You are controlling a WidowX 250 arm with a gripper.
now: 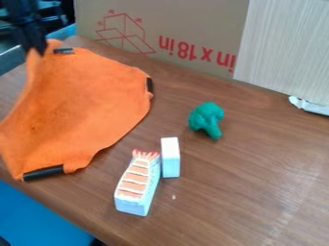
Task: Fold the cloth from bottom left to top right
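The black gripper [37, 47] is at the upper left, shut on the edge of the orange cloth [87, 103]. At that grip the cloth is drawn up into a raised fold, and its left side slopes down from there. The rest of the cloth spreads over the left part of the table, with black strips on its top edge, right corner and bottom edge.
A green toy broccoli [207, 119] lies right of the cloth. A toy shrimp sushi [137, 183] and a white block [170, 157] stand near the middle. A cardboard panel [186, 24] and a pale wood-grain board [283, 48] line the back.
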